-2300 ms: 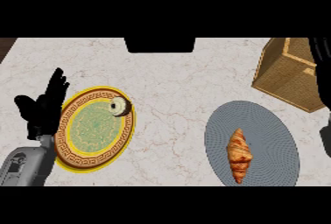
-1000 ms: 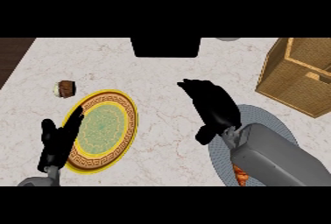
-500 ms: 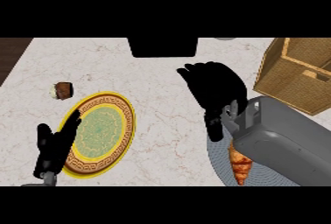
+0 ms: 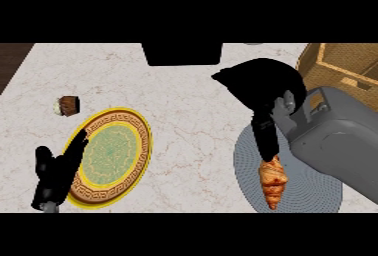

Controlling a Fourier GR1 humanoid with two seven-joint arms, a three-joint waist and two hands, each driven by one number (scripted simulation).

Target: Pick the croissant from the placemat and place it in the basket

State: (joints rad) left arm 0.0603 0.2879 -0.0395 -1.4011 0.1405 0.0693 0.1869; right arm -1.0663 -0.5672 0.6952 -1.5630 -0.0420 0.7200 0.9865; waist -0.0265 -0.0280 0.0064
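I found my right hand (image 4: 262,87) hovering, fingers extended and holding nothing, with the croissant (image 4: 271,181) on the placemat (image 4: 247,165) just beneath its fingertips; judged light, flaky, crushable, best grasped mid-body.

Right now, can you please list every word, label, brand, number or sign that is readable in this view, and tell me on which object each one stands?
None: no readable text, number or brand.
Plate: only a gold key-pattern border, no letters.
Croissant, grey placemat, wicker basket, small brown item and marble counter: no labels.
Right robot hand and left robot hand: plain black, unmarked.
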